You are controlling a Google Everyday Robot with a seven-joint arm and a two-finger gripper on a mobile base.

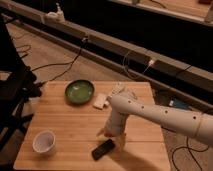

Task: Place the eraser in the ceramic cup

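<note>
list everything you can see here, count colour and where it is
table: one, light wood, middle of the view
bowl: one, green, far left part of the table
cup: one, white, near left corner of the table
eraser: one, black, near edge of the table, right of the cup
block: one, white, just right of the bowl
long object: one, red-orange, behind the eraser, partly hidden by the arm
cables: several, dark, on the floor beyond the table
arm: one, white, reaching in from the right
gripper: one, pale, low over the table beside the eraser
</note>
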